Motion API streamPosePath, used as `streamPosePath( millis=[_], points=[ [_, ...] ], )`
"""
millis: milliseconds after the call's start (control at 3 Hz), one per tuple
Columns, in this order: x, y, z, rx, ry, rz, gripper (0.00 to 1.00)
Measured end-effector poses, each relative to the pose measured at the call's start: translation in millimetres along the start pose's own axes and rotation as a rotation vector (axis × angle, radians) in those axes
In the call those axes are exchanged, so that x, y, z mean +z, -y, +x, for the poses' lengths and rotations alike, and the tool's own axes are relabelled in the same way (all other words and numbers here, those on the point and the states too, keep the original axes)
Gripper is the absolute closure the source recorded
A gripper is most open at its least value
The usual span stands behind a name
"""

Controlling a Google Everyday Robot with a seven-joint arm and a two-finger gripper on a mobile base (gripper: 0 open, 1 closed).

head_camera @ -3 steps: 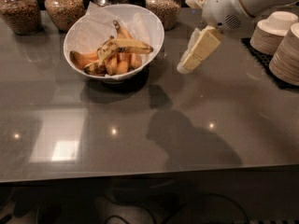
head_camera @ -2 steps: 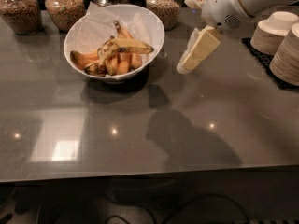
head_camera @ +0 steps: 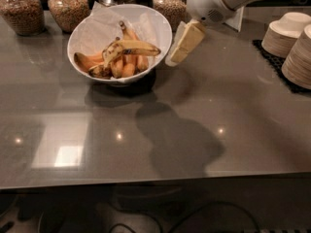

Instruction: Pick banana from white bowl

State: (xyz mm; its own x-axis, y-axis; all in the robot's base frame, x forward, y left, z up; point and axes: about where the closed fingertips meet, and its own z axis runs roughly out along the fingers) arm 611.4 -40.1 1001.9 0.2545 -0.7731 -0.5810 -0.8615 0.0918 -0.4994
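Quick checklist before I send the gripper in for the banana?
1. Banana reachable: ok, it lies on top, across the shorter orange bananas.
2. Gripper over the target: not ok, it hangs right of the white bowl, outside the rim.
3. Paper lining off the banana: ok, it shows under and behind the fruit.
4. Clearance from the jar behind the gripper: cannot tell.
5. Stacked tan bowls out of the path: ok, far right, away from the bowl.
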Motion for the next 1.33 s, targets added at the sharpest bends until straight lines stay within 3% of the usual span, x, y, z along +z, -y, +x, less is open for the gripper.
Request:
streamPosePath(
  millis=[333, 667, 1000, 1333],
  points=[
    [39.2, 21.6, -19.0, -0.059, 0.052, 0.004, 0.04],
    [71.2, 34.3, -27.6, -0.075, 0.084, -0.004, 0.23],
    [94.6, 32.9, -24.9, -0.071, 0.089, -0.036, 0.43],
    [111.2, 26.7, -17.3, -0.064, 0.078, -0.071, 0.42]
  ],
)
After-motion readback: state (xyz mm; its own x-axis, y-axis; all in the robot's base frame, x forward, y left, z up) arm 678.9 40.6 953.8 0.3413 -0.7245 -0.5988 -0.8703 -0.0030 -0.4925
